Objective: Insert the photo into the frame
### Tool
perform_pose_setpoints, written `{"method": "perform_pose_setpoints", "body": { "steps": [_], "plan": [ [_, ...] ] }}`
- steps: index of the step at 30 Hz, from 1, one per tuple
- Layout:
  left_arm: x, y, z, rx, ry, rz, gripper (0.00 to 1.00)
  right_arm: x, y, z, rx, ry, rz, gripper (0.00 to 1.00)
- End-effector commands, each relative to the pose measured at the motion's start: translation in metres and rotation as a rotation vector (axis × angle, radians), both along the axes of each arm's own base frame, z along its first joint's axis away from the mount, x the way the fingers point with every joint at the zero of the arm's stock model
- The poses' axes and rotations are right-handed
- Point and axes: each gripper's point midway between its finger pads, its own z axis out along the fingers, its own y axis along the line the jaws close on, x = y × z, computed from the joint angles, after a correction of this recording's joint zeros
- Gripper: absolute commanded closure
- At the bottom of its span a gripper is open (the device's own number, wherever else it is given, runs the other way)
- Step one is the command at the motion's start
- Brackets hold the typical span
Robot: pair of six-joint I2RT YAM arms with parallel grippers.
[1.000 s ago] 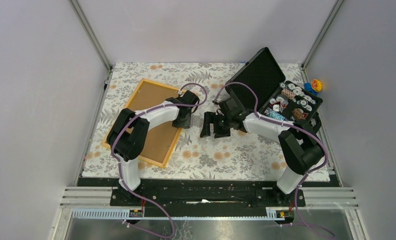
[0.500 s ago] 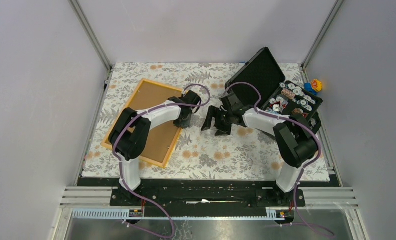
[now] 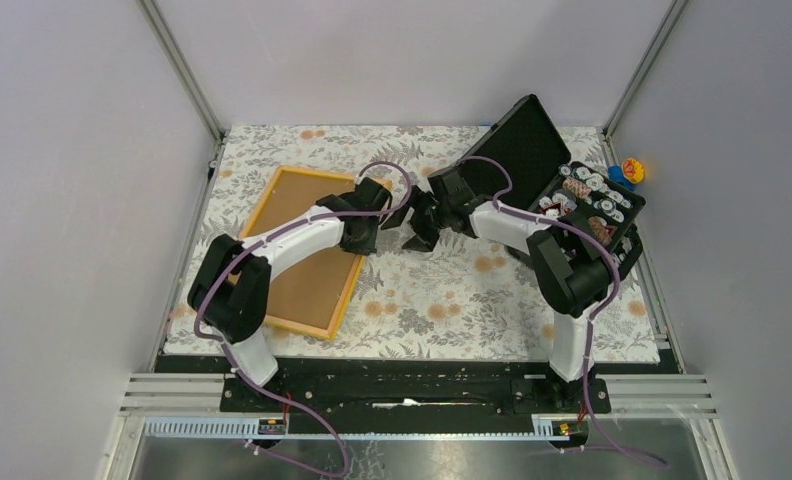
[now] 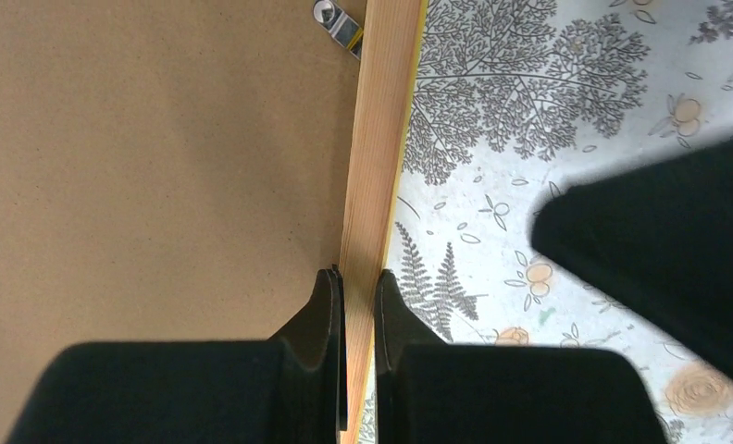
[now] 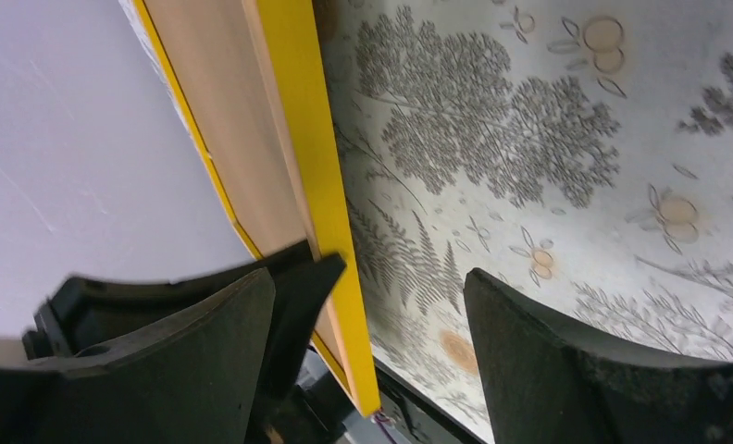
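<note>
The orange-yellow frame (image 3: 345, 288) lies on the left of the floral cloth with a plain brown backing board (image 3: 302, 200) in it. The photo is not in view. My left gripper (image 3: 360, 240) is shut on the frame's right rail; in the left wrist view the fingers (image 4: 358, 282) pinch the wooden rail (image 4: 378, 139) beside the board (image 4: 159, 166). My right gripper (image 3: 419, 220) is open just right of the left gripper. In the right wrist view the gripper (image 5: 370, 277) is beside the frame's yellow edge (image 5: 321, 185), not closed on it.
An open black case (image 3: 532, 150) holding several small items (image 3: 592, 205) stands at the back right. A small colourful toy (image 3: 630, 170) sits beyond it. A metal clip (image 4: 335, 20) shows on the frame's back. The enclosure walls stand close on the left and right.
My right gripper has moved left and away from me, up close to the left gripper. The left arm has shifted, and the frame has turned slightly in its grip.
</note>
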Motion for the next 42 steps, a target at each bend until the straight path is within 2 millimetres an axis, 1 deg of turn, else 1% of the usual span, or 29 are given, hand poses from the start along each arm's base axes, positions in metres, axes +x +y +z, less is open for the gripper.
{"method": "perform_pose_setpoints", "body": {
  "steps": [1, 3, 6, 9, 14, 15, 17, 18, 21, 23, 24, 25, 26, 27, 28, 29, 30, 31, 32, 34, 38, 39, 42],
  "plan": [
    [0.004, -0.005, 0.039, -0.081, -0.098, 0.002, 1.0, 0.025, 0.018, 0.005, 0.064, 0.025, -0.069, 0.19],
    [0.002, -0.008, 0.046, -0.107, -0.107, -0.011, 1.0, 0.03, 0.029, 0.006, 0.093, 0.009, -0.054, 0.22],
    [-0.002, -0.012, 0.056, -0.147, -0.119, -0.035, 1.0, 0.034, 0.042, 0.007, 0.107, -0.014, -0.047, 0.23],
    [-0.005, -0.012, 0.063, -0.162, -0.131, -0.046, 1.0, 0.037, 0.055, 0.007, 0.115, -0.027, -0.035, 0.24],
    [-0.01, -0.01, 0.067, -0.171, -0.139, -0.055, 1.0, 0.031, 0.074, 0.004, 0.135, -0.022, -0.015, 0.26],
    [-0.011, -0.011, 0.068, -0.177, -0.136, -0.057, 1.0, 0.029, 0.078, 0.003, 0.141, -0.015, -0.011, 0.29],
    [-0.013, -0.013, 0.071, -0.194, -0.137, -0.062, 1.0, 0.025, 0.086, 0.004, 0.162, -0.01, -0.007, 0.37],
    [-0.013, -0.014, 0.074, -0.203, -0.141, -0.064, 1.0, 0.024, 0.089, 0.007, 0.176, -0.01, -0.011, 0.42],
    [-0.013, -0.016, 0.082, -0.215, -0.153, -0.069, 1.0, 0.021, 0.094, 0.022, 0.201, -0.037, -0.014, 0.57],
    [-0.014, -0.016, 0.091, -0.215, -0.163, -0.076, 1.0, 0.023, 0.091, 0.034, 0.205, -0.046, -0.047, 0.73],
    [-0.014, -0.016, 0.095, -0.212, -0.172, -0.073, 1.0, 0.023, 0.089, 0.039, 0.207, -0.046, -0.061, 0.8],
    [-0.014, -0.015, 0.101, -0.206, -0.181, -0.069, 1.0, 0.023, 0.089, 0.046, 0.207, -0.05, -0.064, 0.84],
    [-0.014, -0.014, 0.107, -0.2, -0.193, -0.067, 0.94, 0.024, 0.088, 0.052, 0.198, -0.047, -0.064, 0.89],
    [-0.014, -0.013, 0.115, -0.186, -0.213, -0.062, 0.81, 0.024, 0.088, 0.056, 0.189, -0.039, -0.064, 0.99],
    [-0.015, -0.014, 0.123, -0.171, -0.235, -0.061, 0.66, 0.024, 0.089, 0.062, 0.187, -0.032, -0.067, 1.0],
    [-0.017, -0.014, 0.131, -0.154, -0.257, -0.063, 0.47, 0.025, 0.09, 0.068, 0.193, -0.025, -0.07, 1.0],
    [-0.019, -0.016, 0.14, -0.137, -0.287, -0.071, 0.35, 0.023, 0.09, 0.069, 0.183, 0.002, -0.07, 1.0],
    [-0.022, -0.017, 0.147, -0.12, -0.312, -0.079, 0.27, 0.022, 0.093, 0.073, 0.187, 0.021, -0.066, 1.0],
    [-0.025, -0.017, 0.153, -0.099, -0.334, -0.083, 0.23, 0.022, 0.094, 0.074, 0.189, 0.043, -0.061, 1.0],
    [-0.03, -0.015, 0.157, -0.044, -0.357, -0.087, 0.18, 0.022, 0.098, 0.085, 0.213, 0.058, -0.059, 1.0],
    [-0.044, -0.007, 0.153, 0.09, -0.395, -0.1, 0.14, 0.025, 0.096, 0.097, 0.225, 0.071, -0.079, 1.0],
    [-0.048, -0.004, 0.152, 0.121, -0.405, -0.104, 0.11, 0.026, 0.095, 0.1, 0.23, 0.071, -0.085, 1.0],
    [-0.053, 0.006, 0.15, 0.208, -0.446, -0.087, 0.09, 0.031, 0.091, 0.107, 0.245, 0.074, -0.093, 1.0]
  ]
}}
